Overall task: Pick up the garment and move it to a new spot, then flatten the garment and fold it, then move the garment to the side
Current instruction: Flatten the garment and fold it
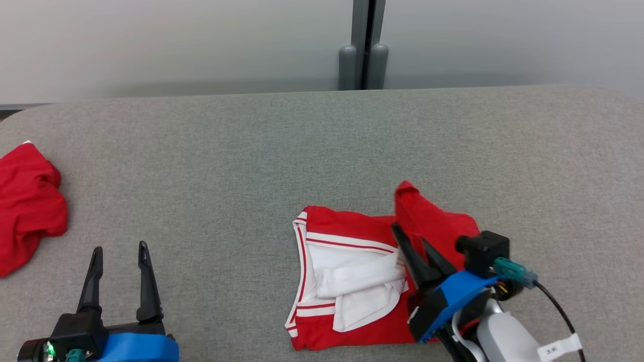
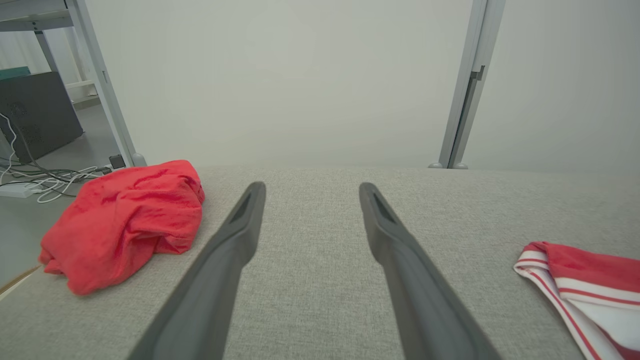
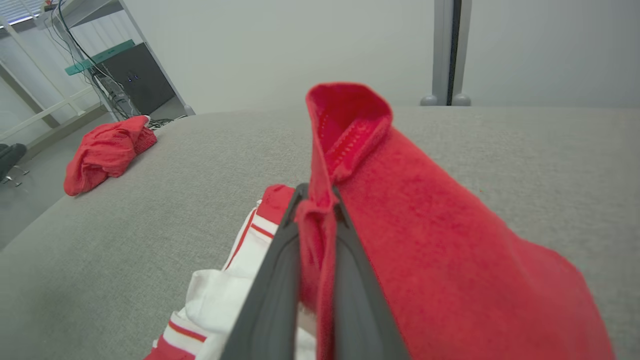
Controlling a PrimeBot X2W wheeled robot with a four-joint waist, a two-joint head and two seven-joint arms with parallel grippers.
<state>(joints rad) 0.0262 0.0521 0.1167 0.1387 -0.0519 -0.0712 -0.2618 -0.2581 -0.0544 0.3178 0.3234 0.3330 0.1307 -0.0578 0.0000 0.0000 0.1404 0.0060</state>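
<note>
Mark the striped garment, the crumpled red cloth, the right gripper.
striped garment [image 1: 347, 221]: head view, red upper panel.
crumpled red cloth [image 2: 125, 220]: left wrist view, heap's middle.
right gripper [image 1: 410, 235]: head view, between fingertips.

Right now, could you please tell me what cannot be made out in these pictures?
- Head view: the right pincer and its arm cover the near right corner of the folded garment.
- Head view: the crumpled red cloth is cut off by the left edge.
- Right wrist view: the lifted red flap hides the table beneath it.
- Left wrist view: the right edge cuts off most of the folded garment.
</note>
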